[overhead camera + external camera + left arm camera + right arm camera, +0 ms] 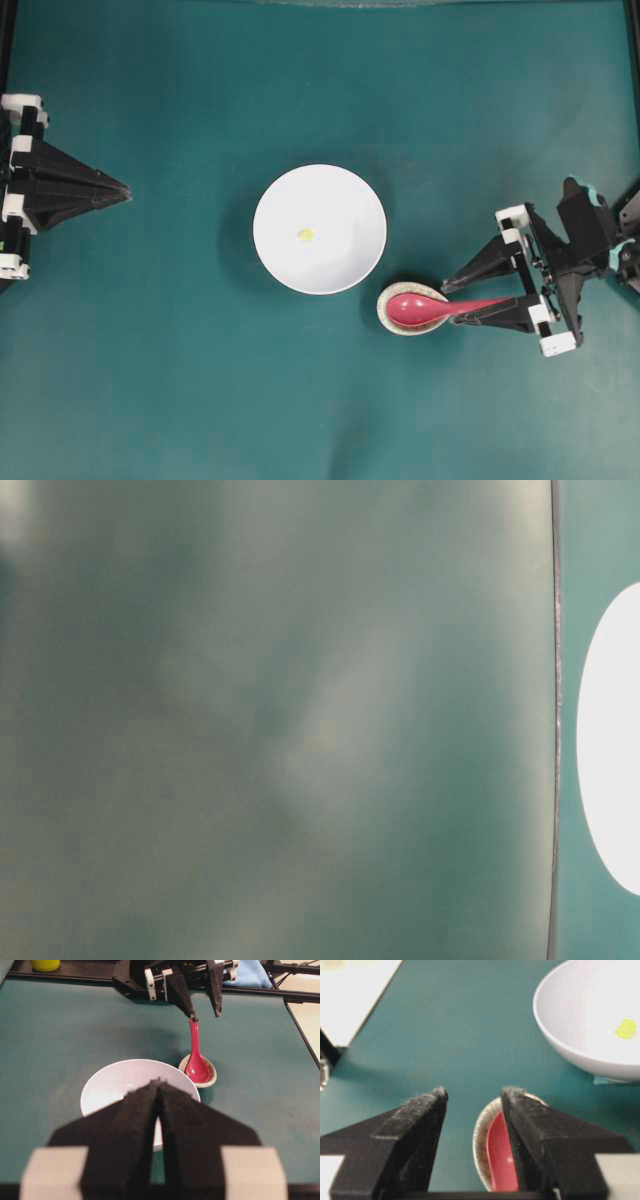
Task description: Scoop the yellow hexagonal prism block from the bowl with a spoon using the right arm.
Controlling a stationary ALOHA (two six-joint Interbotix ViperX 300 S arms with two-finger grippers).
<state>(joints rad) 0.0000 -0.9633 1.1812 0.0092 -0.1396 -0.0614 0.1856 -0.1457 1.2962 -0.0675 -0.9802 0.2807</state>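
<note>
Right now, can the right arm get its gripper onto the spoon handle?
Probably yes. The right gripper is open and sits right at the spoon handle, which sticks out of the small dish toward it. Nothing lies between them; the bowl is off to the side. The fingers don't straddle the handle yet.

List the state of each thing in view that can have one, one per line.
right gripper: open, jaws still above the spoon handle
left gripper: shut, empty, parked at the table edge
spoon: scoop resting in the small dish
small dish: holding the spoon
bowl: upright, holding the block
yellow block: lying in the bowl
</note>
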